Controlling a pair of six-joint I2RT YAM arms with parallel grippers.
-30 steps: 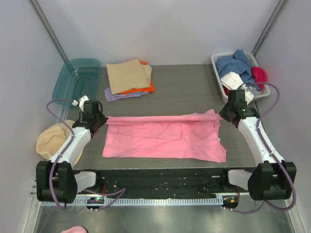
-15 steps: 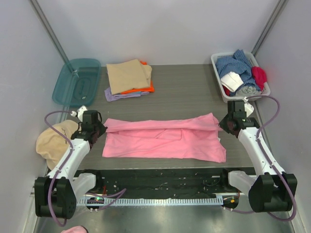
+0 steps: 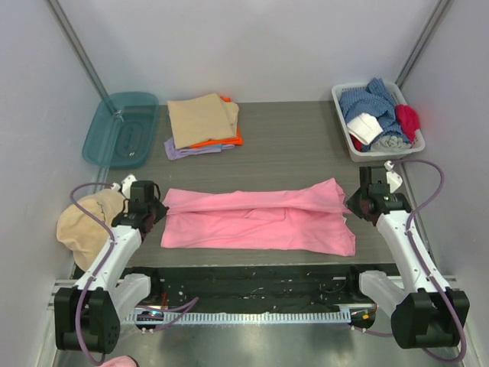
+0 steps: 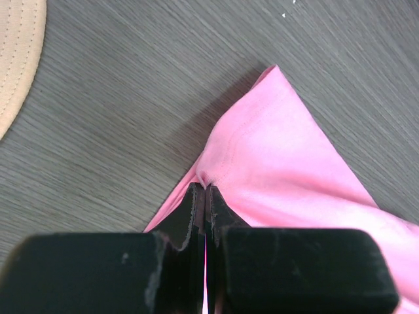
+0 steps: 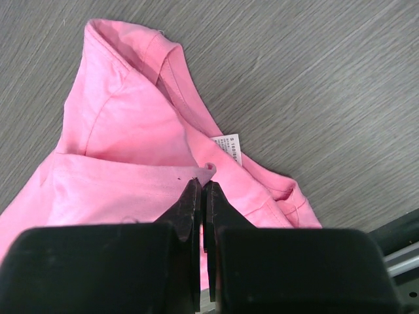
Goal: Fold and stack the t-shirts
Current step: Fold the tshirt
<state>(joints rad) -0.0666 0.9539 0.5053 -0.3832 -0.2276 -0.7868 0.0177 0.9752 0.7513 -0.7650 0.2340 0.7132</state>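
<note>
The bright pink t-shirt (image 3: pixel 256 222) lies spread across the table's middle, its far edge folded toward me. My left gripper (image 3: pixel 158 206) is shut on the shirt's far left corner; the left wrist view shows the pink cloth (image 4: pixel 275 157) pinched between the fingertips. My right gripper (image 3: pixel 350 200) is shut on the far right corner; the right wrist view shows the pink cloth (image 5: pixel 124 131) and its white label (image 5: pixel 228 148) at the fingertips. A stack of folded shirts, tan (image 3: pixel 201 118) on orange (image 3: pixel 228 140) on lilac (image 3: pixel 183 151), sits at the back left.
A teal bin (image 3: pixel 121 128) stands at the far left. A white basket (image 3: pixel 353 136) of mixed clothes stands at the far right. A round tan cap (image 3: pixel 80 222) lies beside the left arm. A black strip runs along the table's near edge.
Both grippers have moved toward me with the shirt's far edge, drawing the fold further over the shirt. The stack and containers have not moved.
</note>
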